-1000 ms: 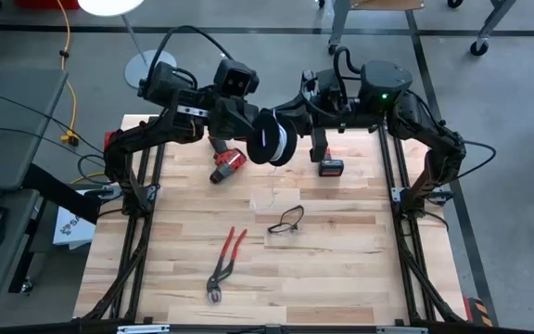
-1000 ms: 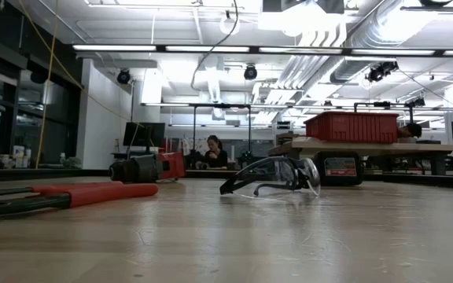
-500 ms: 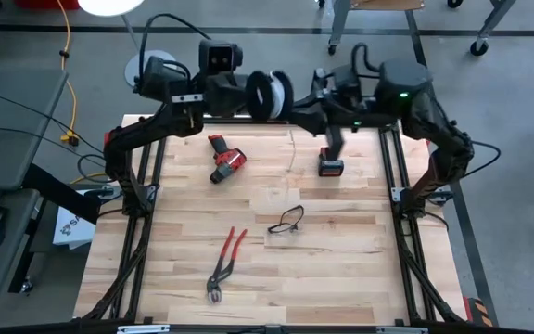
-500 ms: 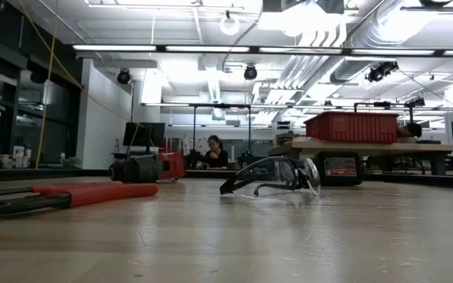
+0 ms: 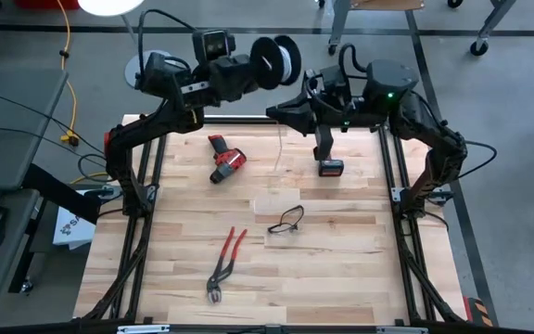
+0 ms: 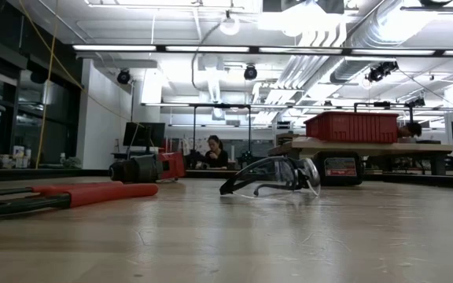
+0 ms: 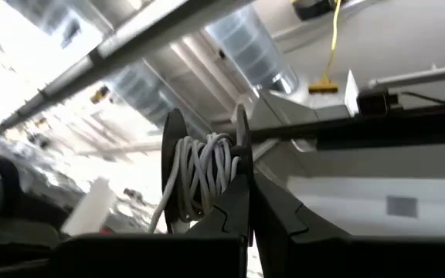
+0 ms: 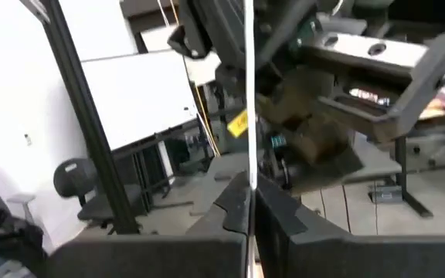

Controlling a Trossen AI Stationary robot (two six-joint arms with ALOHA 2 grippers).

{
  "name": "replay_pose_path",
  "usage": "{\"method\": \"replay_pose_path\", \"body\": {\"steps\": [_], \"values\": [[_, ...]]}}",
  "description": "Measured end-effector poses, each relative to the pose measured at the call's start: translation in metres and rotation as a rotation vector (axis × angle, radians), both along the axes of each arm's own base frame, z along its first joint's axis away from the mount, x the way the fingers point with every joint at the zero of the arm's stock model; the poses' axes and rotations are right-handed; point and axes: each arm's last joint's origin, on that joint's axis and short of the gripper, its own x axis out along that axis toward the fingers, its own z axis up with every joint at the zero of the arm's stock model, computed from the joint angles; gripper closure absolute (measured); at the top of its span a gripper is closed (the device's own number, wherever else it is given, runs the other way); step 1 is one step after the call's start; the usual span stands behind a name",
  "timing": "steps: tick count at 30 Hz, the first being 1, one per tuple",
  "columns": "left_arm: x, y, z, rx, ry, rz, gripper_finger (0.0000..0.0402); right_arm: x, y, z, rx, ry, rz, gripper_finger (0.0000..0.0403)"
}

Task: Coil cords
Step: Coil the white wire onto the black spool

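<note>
White string-like cord (image 7: pixel 207 166) was partly wound on the small black round spool (image 5: pixel 276 58), clamped in the left gripper (image 7: pixel 249 202); the right gripper (image 8: pixel 247 202) pinched the hanging remainder, unwound.

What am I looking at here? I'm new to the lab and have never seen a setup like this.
It is a robot with two dark arms mounted at a wooden table. One picture looks straight down from above, one looks level across the tabletop, and two come from cameras on the arms' wrists.

The left gripper holds a black spool wound with white cord, raised over the far edge; its fingers are shut on the spool's rim. The right gripper pinches the loose cord running from the spool.

On the table lie a red drill, a battery pack, safety glasses and red pliers.
</note>
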Motion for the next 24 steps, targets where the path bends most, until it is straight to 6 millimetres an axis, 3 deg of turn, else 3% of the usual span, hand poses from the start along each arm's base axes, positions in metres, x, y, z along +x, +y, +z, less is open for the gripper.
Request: {"method": "replay_pose_path", "body": {"steps": [11, 18, 24], "values": [[0.004, 0.011, -0.004, 0.053, -0.032, 0.093, 0.0401, 0.026, 0.006, -0.01, 0.028, -0.025, 0.114, 0.0403], [-0.022, 0.037, 0.007, 0.151, -0.023, 0.091, 0.0401, 0.012, 0.01, -0.001, 0.017, -0.048, 0.106, 0.0403], [-0.037, 0.043, 0.013, 0.149, 0.002, 0.078, 0.0401, 0.011, 0.008, -0.002, 0.047, -0.029, 0.056, 0.0392]]}}
